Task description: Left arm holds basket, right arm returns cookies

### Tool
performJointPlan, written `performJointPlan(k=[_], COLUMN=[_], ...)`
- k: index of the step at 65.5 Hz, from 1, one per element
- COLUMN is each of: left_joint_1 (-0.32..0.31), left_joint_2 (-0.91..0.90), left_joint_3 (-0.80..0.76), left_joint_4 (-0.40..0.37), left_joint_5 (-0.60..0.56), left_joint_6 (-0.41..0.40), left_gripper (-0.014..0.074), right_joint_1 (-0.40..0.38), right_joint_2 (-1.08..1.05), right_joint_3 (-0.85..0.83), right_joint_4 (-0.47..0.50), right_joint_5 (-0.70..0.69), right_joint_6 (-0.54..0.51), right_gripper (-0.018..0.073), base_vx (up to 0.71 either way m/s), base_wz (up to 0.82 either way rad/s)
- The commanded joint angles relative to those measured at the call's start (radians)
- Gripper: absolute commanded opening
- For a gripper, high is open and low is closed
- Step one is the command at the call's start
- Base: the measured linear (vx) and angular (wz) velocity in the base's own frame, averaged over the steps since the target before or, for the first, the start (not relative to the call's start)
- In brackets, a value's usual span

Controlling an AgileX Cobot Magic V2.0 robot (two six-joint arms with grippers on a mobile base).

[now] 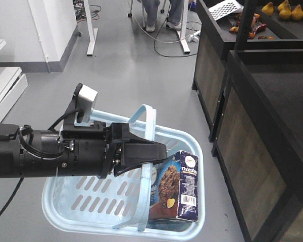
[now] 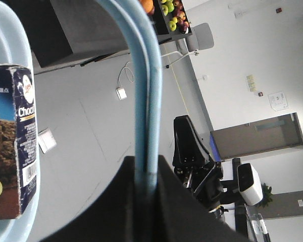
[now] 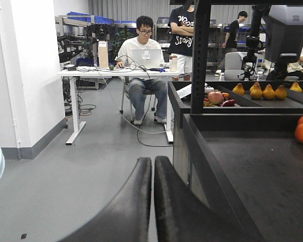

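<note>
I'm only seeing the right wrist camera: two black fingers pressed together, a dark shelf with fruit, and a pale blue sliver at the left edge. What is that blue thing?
Observer: It is the rim of a light blue slotted plastic shopping basket. The front camera shows the whole basket.
Visitor: Is anything holding it?
Observer: Yes. The black wedge-shaped left hand is shut on a thin blue hoop handle.
Visitor: Is there anything inside?
Observer: A dark navy cardboard cookie box stands upright at the basket's right end, as the front camera sees it.
</note>
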Motion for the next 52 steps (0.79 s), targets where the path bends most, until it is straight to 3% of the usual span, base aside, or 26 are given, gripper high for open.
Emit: performJointPlan(k=[1, 52], left_joint_1=[-0.003, -0.003], left_joint_2=[-0.033, -0.033], left_joint_3=[-0.039, -0.039], left_joint_4=[-0.112, -0.112], left_joint_5=[0.045, 0.045], left_joint_6=[0.011, 0.011], left_gripper=[-0.0006, -0.0006], right_joint_1=[-0.001, -0.001], right_joint_2=[-0.007, -0.007], right_joint_3=[0.002, 0.002], right_joint_4=[0.0, 0.0], right_joint_5=[-0.07, -0.072], right_joint_6=[-0.008, -0.008], right_gripper=[-0.0006, -0.0006], base_vx=[0.38, 0.41], base_wz=[0.02, 0.0])
